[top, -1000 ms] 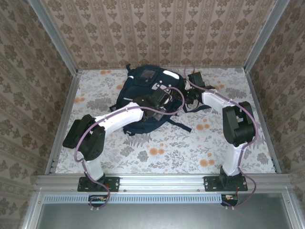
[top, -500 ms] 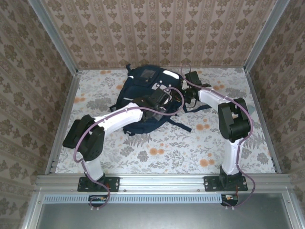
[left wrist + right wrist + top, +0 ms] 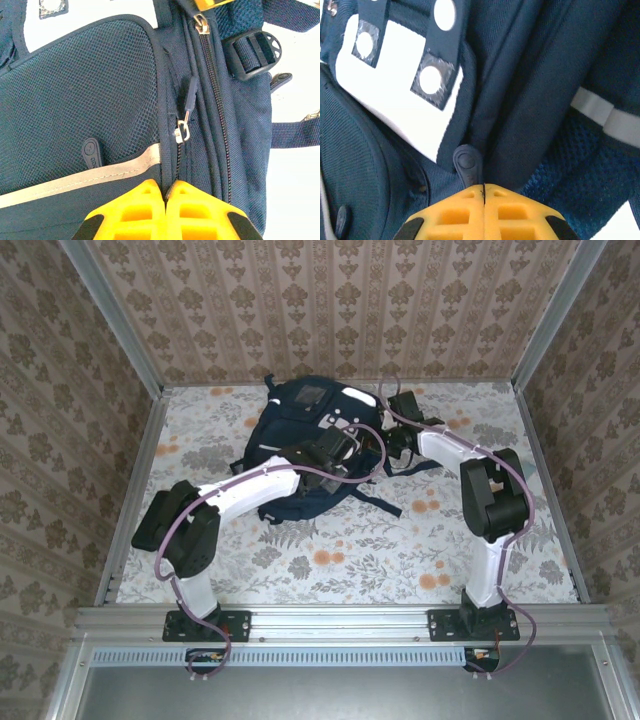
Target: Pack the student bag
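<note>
At the floral bench's [image 3: 350, 550] twelve o'clock, left hand [image 3: 167, 187] and right hand [image 3: 484, 189], both clenched, touch a large navy fabric backpack [image 3: 290, 420]; draw its zip [image 3: 216, 115] straight.

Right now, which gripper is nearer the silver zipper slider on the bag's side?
Left. The left gripper, shut, sits just short of the silver zipper slider; the right gripper, shut, is further along the student bag, at a round rubber tab.

Navy student bag [image 3: 272, 435], white stripe [image 3: 75, 178]; orange-flowered table [image 3: 350, 552]; brown patterned walls [image 3: 330, 310].
</note>
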You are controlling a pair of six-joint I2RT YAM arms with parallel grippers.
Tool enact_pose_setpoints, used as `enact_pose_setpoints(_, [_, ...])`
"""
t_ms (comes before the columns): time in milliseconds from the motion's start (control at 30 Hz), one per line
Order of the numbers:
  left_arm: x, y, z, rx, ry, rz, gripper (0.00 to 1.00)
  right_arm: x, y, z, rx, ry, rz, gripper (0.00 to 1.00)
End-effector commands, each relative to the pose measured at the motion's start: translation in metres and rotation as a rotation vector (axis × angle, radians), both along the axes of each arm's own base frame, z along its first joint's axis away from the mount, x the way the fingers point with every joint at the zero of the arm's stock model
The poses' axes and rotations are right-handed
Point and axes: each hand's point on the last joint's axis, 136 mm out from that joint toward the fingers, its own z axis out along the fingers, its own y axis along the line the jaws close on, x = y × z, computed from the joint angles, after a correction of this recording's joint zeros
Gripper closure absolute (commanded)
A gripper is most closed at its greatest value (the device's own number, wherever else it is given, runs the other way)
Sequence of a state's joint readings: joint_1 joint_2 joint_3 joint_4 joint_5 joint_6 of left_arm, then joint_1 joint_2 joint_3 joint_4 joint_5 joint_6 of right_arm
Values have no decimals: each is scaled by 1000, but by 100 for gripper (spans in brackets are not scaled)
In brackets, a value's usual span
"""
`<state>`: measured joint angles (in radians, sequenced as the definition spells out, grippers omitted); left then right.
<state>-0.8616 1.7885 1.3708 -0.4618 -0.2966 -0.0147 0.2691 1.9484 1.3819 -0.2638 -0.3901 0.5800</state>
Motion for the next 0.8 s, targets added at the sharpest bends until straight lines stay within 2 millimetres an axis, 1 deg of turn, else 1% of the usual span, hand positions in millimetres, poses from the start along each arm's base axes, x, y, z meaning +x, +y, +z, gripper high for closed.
enact_pose_setpoints(0, [13, 8, 24, -51, -68, 59, 100, -14, 4, 17, 37, -26, 26, 100])
enact_pose_setpoints(133, [15, 10, 23, -62, -63, 70, 100, -34, 20, 25, 145, -41, 78, 100])
enact_pose_setpoints(167, [15, 10, 23, -65, -62, 72, 100, -38, 21, 24, 149, -43, 83, 100])
enact_pose_setpoints(233, [15, 11, 21, -66, -60, 73, 100, -39, 14, 23, 112, -53, 65, 100])
enact_pose_setpoints(267, [15, 11, 21, -69, -59, 70, 100, -36, 6, 21, 72, -54, 40, 98])
enact_pose_setpoints(333, [13, 11, 21, -72, -55, 66, 100, -29, -4, 20, 18, -56, 14, 72])
enact_pose_setpoints(367, [12, 11, 21, -74, -53, 60, 100, -23, -7, 21, -4, -64, 6, 61])
enact_pose_setpoints(400, [11, 10, 21, -77, -52, 55, 100, -18, -8, 19, -25, -64, 3, 54])
enact_pose_setpoints(433, [10, 10, 22, -84, -50, 50, 100, -13, -8, 16, -37, -56, 2, 52])
enact_pose_setpoints(500, [8, 8, 22, -97, -45, 39, 100, -3, -8, 7, -65, -28, -5, 51])
enact_pose_setpoints(600, [6, 7, 21, -108, -37, 33, 100, 7, -7, -6, -87, -8, -12, 52])
enact_pose_setpoints(700, [6, 6, 21, -112, -36, 31, 100, 11, -5, -13, -93, 8, -11, 53])
enact_pose_setpoints(767, [6, 6, 19, -111, -33, 31, 100, 12, -8, -16, -116, 20, -24, 54])
